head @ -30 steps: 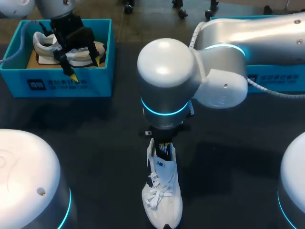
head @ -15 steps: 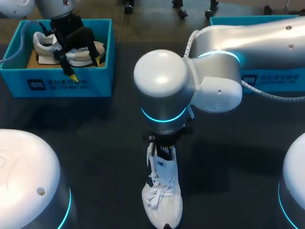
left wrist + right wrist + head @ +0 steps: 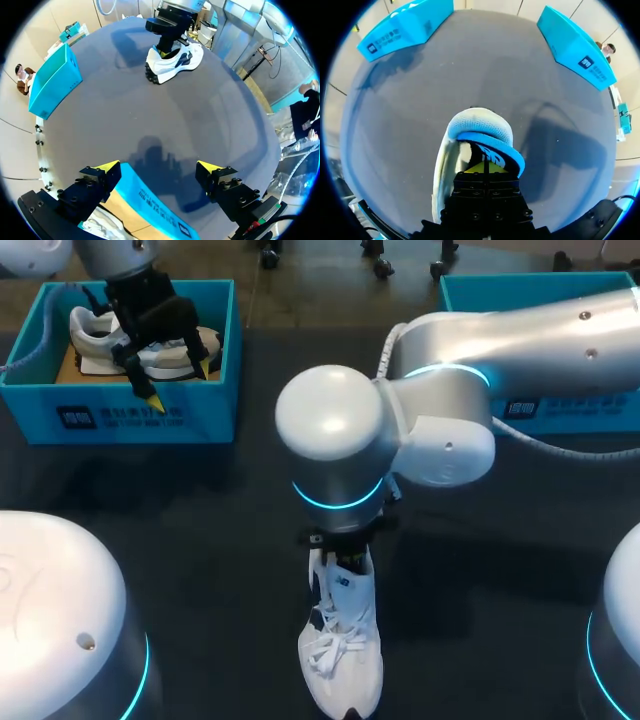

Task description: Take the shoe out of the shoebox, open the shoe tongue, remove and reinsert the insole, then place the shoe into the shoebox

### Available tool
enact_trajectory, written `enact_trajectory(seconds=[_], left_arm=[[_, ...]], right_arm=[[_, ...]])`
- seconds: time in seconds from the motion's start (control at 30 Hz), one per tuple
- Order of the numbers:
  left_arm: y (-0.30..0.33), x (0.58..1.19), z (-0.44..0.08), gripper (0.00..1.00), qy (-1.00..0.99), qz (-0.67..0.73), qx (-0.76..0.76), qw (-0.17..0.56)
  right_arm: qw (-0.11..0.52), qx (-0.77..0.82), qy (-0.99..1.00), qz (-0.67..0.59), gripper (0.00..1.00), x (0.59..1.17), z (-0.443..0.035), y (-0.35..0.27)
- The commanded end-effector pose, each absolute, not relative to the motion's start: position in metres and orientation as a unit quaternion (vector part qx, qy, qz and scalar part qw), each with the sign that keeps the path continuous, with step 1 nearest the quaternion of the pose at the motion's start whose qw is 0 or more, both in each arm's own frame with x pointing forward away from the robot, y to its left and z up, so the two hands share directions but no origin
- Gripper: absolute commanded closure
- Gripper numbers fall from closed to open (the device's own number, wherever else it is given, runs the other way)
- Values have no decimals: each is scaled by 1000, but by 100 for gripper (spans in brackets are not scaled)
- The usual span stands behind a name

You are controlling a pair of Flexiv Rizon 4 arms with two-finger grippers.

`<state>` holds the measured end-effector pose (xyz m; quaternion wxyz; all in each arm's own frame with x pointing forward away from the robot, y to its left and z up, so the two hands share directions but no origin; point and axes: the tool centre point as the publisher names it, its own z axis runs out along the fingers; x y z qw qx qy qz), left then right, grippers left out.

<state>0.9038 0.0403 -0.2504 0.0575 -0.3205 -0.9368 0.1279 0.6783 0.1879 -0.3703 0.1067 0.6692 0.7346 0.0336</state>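
A white sneaker (image 3: pixel 342 645) lies on the dark table, toe toward the front edge. My right gripper (image 3: pixel 340 552) stands at its heel opening. In the right wrist view the right gripper (image 3: pixel 487 170) is shut on a blue insole (image 3: pixel 495 149) that curves up out of the heel (image 3: pixel 479 125). My left gripper (image 3: pixel 178 383) hangs open over the blue shoebox (image 3: pixel 120 422) at the back left. Its yellow fingertips (image 3: pixel 106 167) spread above the box's front wall (image 3: pixel 150 200), holding nothing. Far ahead of them lies the sneaker (image 3: pixel 175 59).
Another white shoe (image 3: pixel 100 335) lies inside the back-left shoebox, under my left arm. A second blue box (image 3: pixel 545 405) stands at the back right, behind my right arm. Both boxes (image 3: pixel 405 25) (image 3: pixel 575 45) show ahead of the right gripper.
My right arm has swung a little to the left, and its gripper has sunk slightly at the sneaker's heel. The left arm has not moved.
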Motion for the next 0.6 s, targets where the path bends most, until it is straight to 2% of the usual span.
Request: enact_trajectory(seconds=[0.03, 0.6], left_arm=[[41, 904, -250, 0, -937, 126, -321, 58], [41, 904, -250, 0, -937, 126, -321, 58]], right_arm=[[148, 708, 690, 25, 100, 666, -363, 202], [209, 705, 677, -31, 100, 669, -336, 189]])
